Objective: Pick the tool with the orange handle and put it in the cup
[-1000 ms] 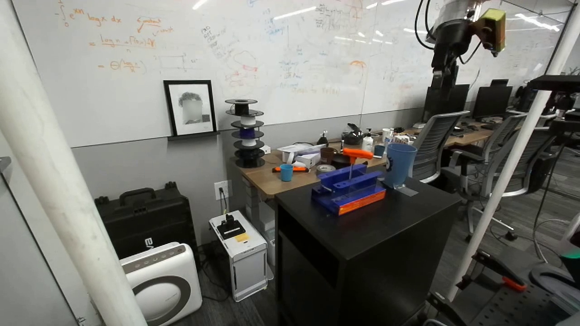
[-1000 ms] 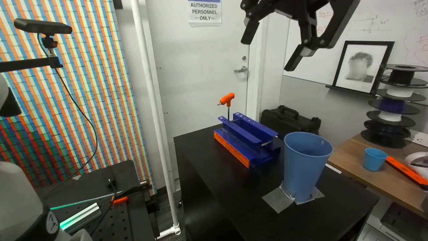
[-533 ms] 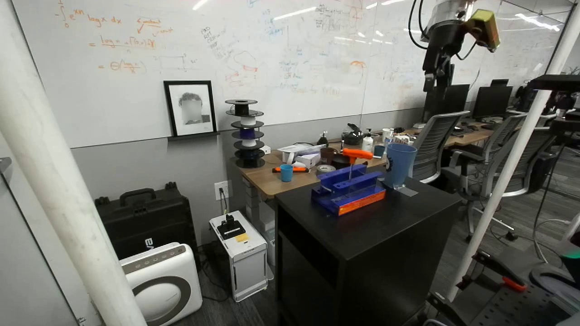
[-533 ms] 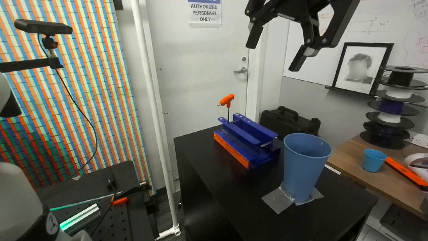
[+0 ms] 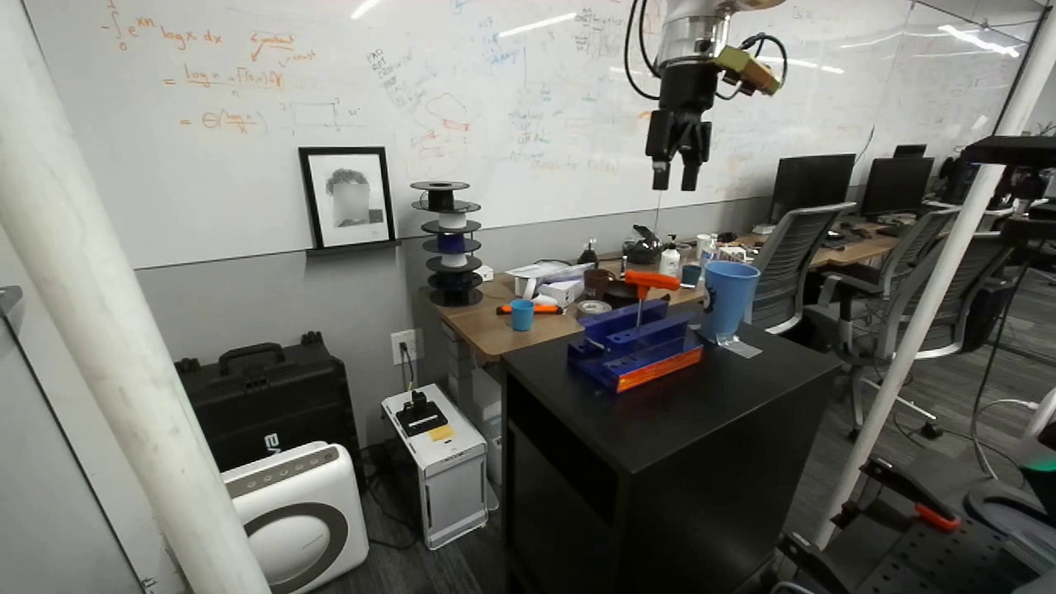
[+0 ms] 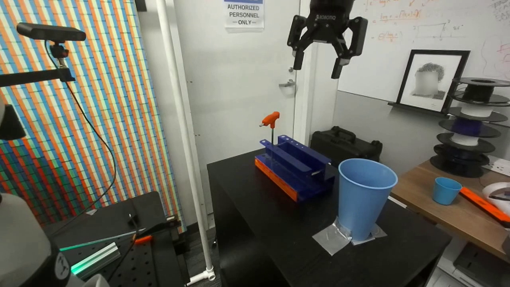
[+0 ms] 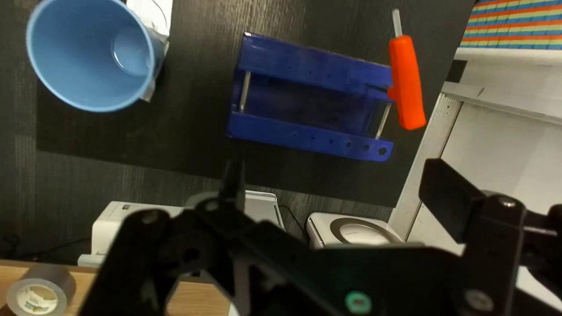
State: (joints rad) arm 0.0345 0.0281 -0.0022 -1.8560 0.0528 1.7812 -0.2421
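The tool with the orange handle stands upright in a dark blue bracket block; its handle is on top and its thin shaft goes down into the block. The handle is at the upper right in the wrist view. The tall blue cup stands upright, taped down, at the other end of the block; it also shows in the wrist view, with nothing seen inside. My gripper is open, empty and pointing down, well above the block; its fingers spread wide in the wrist view.
Block and cup stand on a black cabinet. A wooden desk beside it holds a small blue cup and stacked spools. White poles stand near the cabinet.
My gripper has moved from above the cup's side toward the block and tool, and has turned to point more straight down. It stays open. Tool, block and cup have not moved.
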